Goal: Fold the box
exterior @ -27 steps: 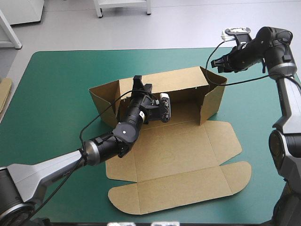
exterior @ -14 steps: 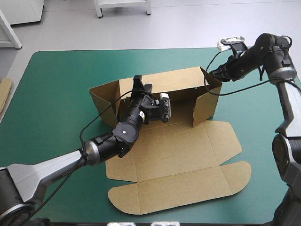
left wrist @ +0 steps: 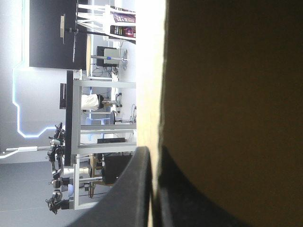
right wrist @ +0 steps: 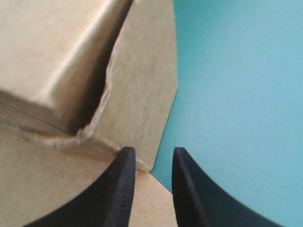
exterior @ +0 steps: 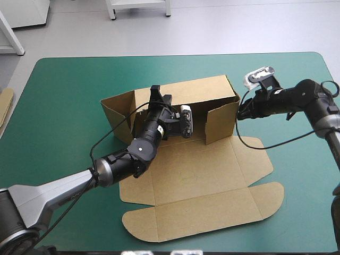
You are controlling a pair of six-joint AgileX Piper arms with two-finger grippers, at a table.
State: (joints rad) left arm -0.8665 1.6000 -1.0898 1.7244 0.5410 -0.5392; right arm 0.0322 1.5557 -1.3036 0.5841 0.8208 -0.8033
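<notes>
The brown box (exterior: 196, 175) lies with its base and lid flat and its back wall (exterior: 186, 90) raised. My left gripper (exterior: 155, 94) is shut on the top edge of that wall; in the left wrist view the board (left wrist: 236, 94) fills the space ahead, pinched at my left gripper (left wrist: 156, 149). The right end flap (exterior: 220, 119) stands turned inward across the box's right end. My right gripper (exterior: 239, 113) sits against its outer side. In the right wrist view that gripper (right wrist: 151, 153) is open by a narrow gap, over the corner of the board (right wrist: 142, 94).
The teal-green cover (exterior: 64, 95) lies bare around the box. The lid with its rounded tabs (exterior: 202, 218) reaches toward the table's front edge. An edge of more brown board (exterior: 4, 103) shows at the table's left edge.
My right gripper came down and in from beyond the box's right end, and the right end flap swung inward with it. The left arm kept still on the back wall.
</notes>
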